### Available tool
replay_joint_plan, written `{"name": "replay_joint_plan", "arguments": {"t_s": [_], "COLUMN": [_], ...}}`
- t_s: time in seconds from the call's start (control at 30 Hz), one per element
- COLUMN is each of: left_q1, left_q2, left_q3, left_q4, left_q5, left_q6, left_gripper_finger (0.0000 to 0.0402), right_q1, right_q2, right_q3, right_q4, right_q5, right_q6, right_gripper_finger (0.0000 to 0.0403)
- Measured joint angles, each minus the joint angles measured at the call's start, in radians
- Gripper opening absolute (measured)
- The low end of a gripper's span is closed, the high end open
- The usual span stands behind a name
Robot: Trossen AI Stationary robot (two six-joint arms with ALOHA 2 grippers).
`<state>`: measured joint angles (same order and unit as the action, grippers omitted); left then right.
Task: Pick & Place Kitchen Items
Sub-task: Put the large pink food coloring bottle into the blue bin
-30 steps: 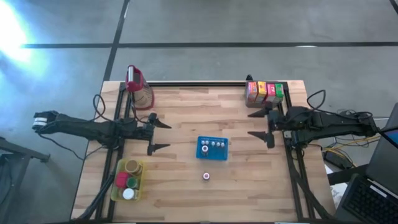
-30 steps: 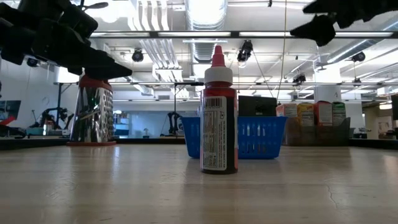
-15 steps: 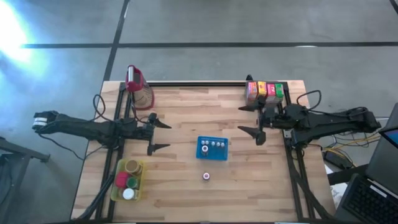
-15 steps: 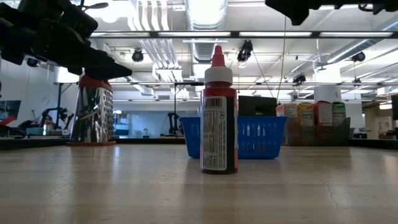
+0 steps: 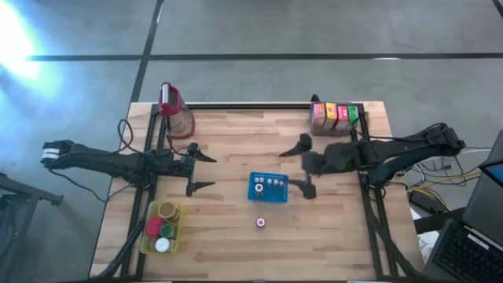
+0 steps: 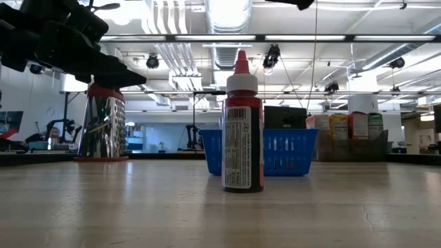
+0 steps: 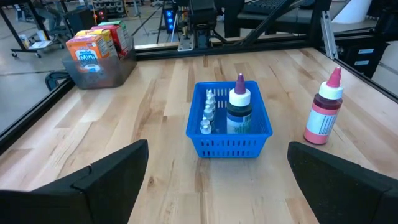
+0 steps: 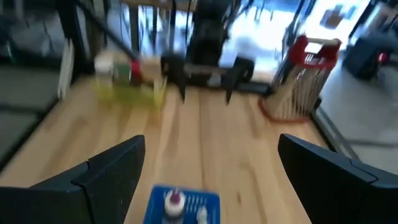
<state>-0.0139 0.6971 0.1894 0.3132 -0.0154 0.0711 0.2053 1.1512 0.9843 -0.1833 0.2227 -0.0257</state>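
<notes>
The right gripper (image 5: 297, 167) hangs above the table (image 5: 236, 134) with its fingers spread wide and holding nothing, just right of the blue tray (image 5: 268, 189). Small bottles (image 7: 239, 112) stand inside this tray, and one bottle (image 5: 261, 223) stands alone on the near side of it. The left gripper (image 5: 201, 167) waits at the left, also open and empty. The cartons (image 5: 335, 115) stay at the far right corner.

Wooden butcher-block table (image 5: 236, 141) on a grey concrete floor (image 5: 259, 31); dark line (image 5: 259, 56) across the floor beyond the far edge. Bright glare (image 5: 16, 39) on floor, far left. Low view: open ceiling with white ducts (image 6: 169, 48), strip lights (image 6: 227, 14), workshop clutter behind.
</notes>
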Motion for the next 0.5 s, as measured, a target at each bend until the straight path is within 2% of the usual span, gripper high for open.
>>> {"name": "replay_joint_plan", "arguments": {"t_s": [0.2, 0.5], "left_q1": [0.000, 0.000], "left_q2": [0.000, 0.000], "left_q3": [0.000, 0.000], "left_q4": [0.000, -0.003], "left_q5": [0.000, 0.000], "left_q6": [0.000, 0.000], "left_gripper_finger": [0.0389, 0.0390], "right_q1": [0.086, 0.219], "right_q2": [0.155, 0.331], "right_q3": [0.154, 0.271], "right_q4": [-0.181, -0.268], "right_q5": [0.049, 0.092], "right_q6": [0.045, 0.189], "right_gripper_finger": [0.0363, 0.0363]}}
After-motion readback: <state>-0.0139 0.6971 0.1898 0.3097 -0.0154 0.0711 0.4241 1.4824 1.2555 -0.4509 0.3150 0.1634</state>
